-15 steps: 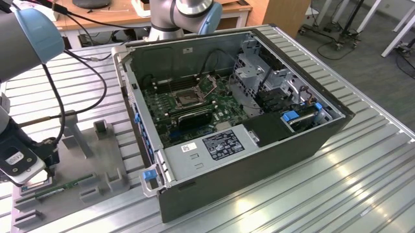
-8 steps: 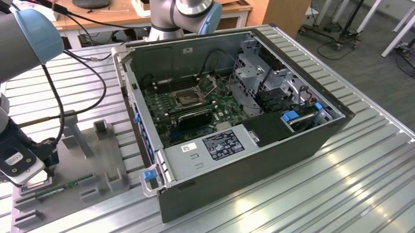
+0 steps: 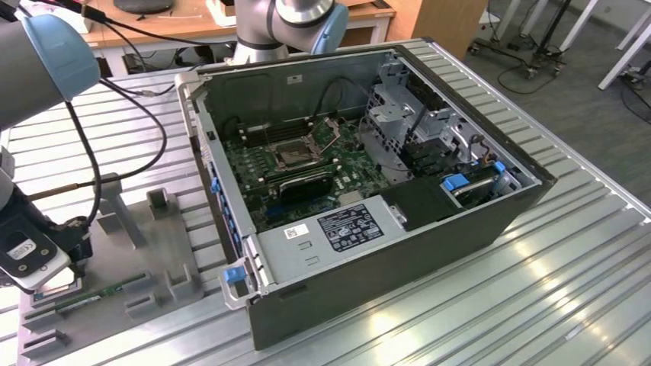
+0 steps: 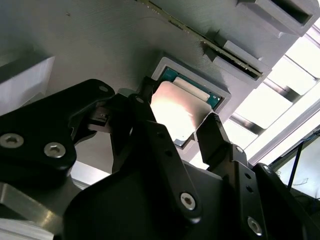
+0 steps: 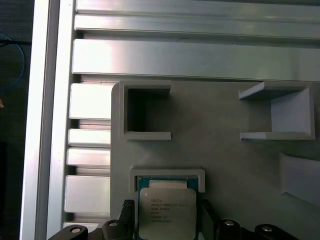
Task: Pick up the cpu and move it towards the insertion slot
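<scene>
Ribbed worktop [image 3: 569,252] carries a grey tray [image 5: 225,160]; one cpu [image 5: 166,212] lies in its pocket between two fingers [image 4: 215,137], which stand just wide of its edges, gripping nothing. One slot [image 3: 295,155] sits well apart inside the case [image 3: 407,267].

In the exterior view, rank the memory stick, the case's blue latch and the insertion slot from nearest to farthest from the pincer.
From the pincer, at the exterior view's lower left:
1. Memory stick, on the grey fixture just beside it.
2. Blue latch, on the case at its near corner.
3. Insertion slot, inside the case on the green board.
</scene>
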Available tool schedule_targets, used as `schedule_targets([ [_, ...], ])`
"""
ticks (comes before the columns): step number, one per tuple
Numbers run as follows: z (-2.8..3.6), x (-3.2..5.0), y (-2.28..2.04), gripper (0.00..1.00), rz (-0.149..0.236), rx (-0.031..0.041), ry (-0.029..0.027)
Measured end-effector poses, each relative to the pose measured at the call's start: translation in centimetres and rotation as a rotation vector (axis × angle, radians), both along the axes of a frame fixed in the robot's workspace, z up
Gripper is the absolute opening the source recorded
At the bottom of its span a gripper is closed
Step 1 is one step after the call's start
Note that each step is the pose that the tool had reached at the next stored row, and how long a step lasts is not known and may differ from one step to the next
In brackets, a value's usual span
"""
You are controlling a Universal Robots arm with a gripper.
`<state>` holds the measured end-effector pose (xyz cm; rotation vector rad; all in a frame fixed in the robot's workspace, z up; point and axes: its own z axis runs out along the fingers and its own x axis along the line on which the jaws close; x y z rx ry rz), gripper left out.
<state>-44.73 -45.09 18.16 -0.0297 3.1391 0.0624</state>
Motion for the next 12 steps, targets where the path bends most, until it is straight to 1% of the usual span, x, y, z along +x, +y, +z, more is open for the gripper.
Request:
schedule_targets([
  [2, 0.0, 0.0, 0.0, 0.62, 0.0, 0.0, 0.0],
  [3, 0.0, 0.0, 0.0, 0.61, 0.0, 0.0, 0.0],
  [4, 0.0, 0.0, 0.0, 0.55, 0.0, -0.0001, 0.0001],
  [12, -0.01, -0.01, 0.0, 0.55, 0.0, 0.0, 0.0],
])
